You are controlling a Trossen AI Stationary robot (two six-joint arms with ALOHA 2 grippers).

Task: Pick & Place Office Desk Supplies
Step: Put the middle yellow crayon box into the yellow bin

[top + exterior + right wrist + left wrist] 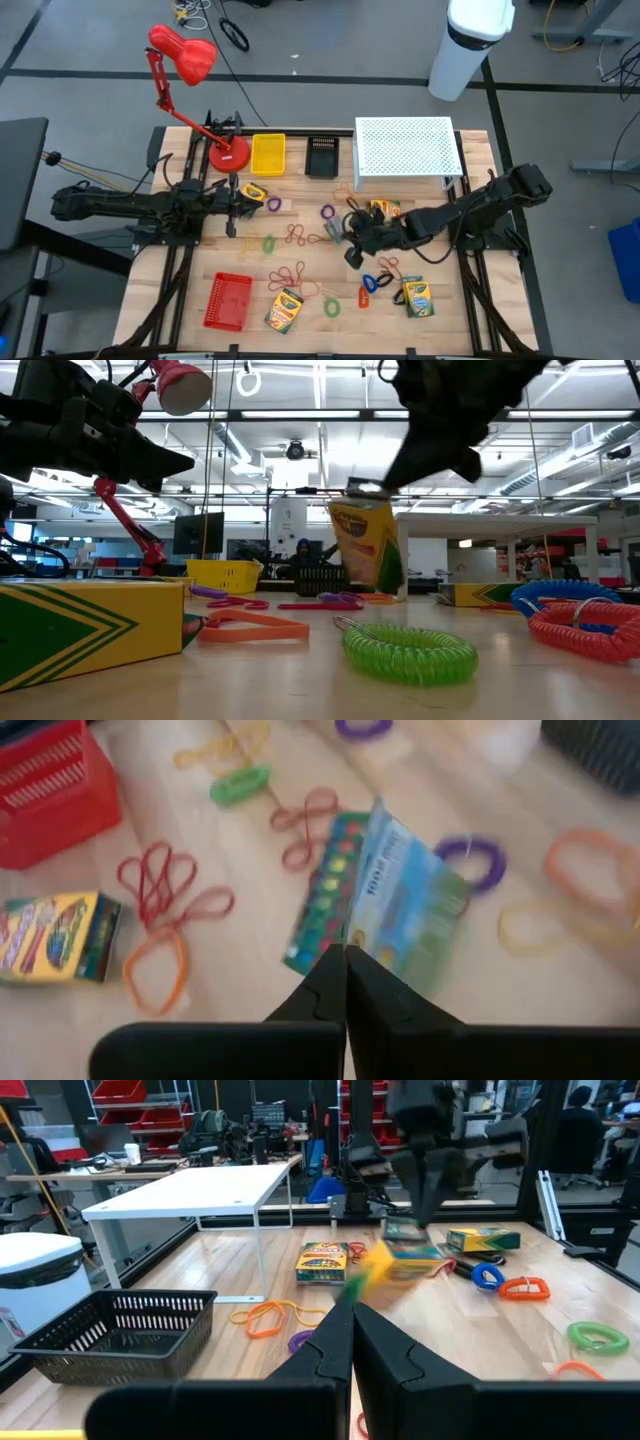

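My right gripper (348, 238) is shut on a yellow-and-green crayon box (366, 546) over the table's middle; the right wrist view shows the box (395, 895) just past the shut fingers. My left gripper (236, 206) hovers shut and holding nothing beside another crayon box (253, 192) that lies flat near the red lamp's base. More crayon boxes lie flat by the riser (385, 208) and toward the near edge (284, 310) (416, 297). Red-orange rubber bands (299, 235) (290, 275) and green (331, 307), purple (327, 212) and blue (372, 283) loops are scattered on the wood. My right gripper pinches the crayon box between its two fingers at the box's upper end (364, 491), coming from above and slanting down. The box hangs below the fingers, tilted, lifted clear of the table (366, 546).
A yellow bin (268, 154) and a black bin (321, 157) stand at the far edge beside the white perforated riser (405, 150). A red bin (228, 300) sits near the near-left edge. The red lamp (185, 58) rises from its base (228, 155).
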